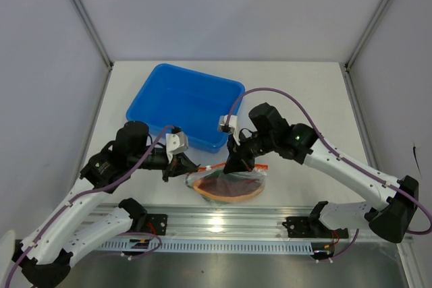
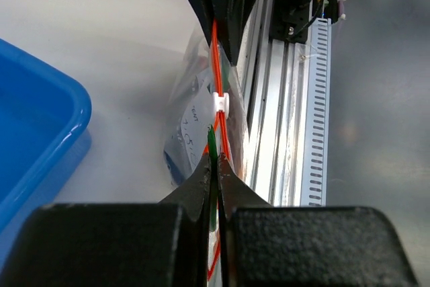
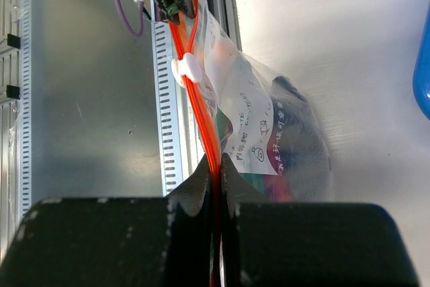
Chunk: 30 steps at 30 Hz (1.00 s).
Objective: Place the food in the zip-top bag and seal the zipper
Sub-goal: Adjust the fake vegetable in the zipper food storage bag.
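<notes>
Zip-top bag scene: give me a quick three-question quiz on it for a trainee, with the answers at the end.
1. True or false: the left gripper stands open.
2. The right gripper is: A shut on the zipper; B open above it; C parked off the table.
3. Fill in: the white slider sits ____ the two grippers.
Key: 1 false, it is shut on the zipper; 2 A; 3 between.

left end effector (image 2: 213, 166) clamped on orange zipper (image 2: 216, 65), white slider (image 2: 220, 103) just ahead, blue tray (image 2: 40, 132) left
</notes>
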Motion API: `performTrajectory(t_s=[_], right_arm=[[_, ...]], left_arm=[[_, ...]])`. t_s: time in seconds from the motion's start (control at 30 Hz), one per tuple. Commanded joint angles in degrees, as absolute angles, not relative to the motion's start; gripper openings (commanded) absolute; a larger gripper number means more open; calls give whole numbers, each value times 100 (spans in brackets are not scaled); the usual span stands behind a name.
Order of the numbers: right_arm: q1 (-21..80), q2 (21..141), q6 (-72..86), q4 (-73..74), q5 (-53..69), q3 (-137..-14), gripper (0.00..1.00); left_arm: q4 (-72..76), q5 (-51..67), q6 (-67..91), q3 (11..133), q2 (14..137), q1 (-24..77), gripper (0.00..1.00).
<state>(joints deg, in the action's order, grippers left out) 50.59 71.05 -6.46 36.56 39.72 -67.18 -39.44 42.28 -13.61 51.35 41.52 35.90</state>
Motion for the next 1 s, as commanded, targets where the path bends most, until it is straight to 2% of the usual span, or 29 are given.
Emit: performTrajectory(t_s=[0.0, 0.63, 0.97], right_arm=[[4992, 7093, -571, 3199, 4218, -6970, 0], [4948, 7058, -26, 2355, 4579, -6961, 0], [4764, 6899, 220, 2206, 4438, -6856, 0]], left_arm=[[-4184, 4491, -1643, 5273, 4192, 3542, 0], [-4570, 4316, -1837, 5414, 4798, 3823, 0], [-4448, 3534, -1442, 5405, 4755, 3823, 0]])
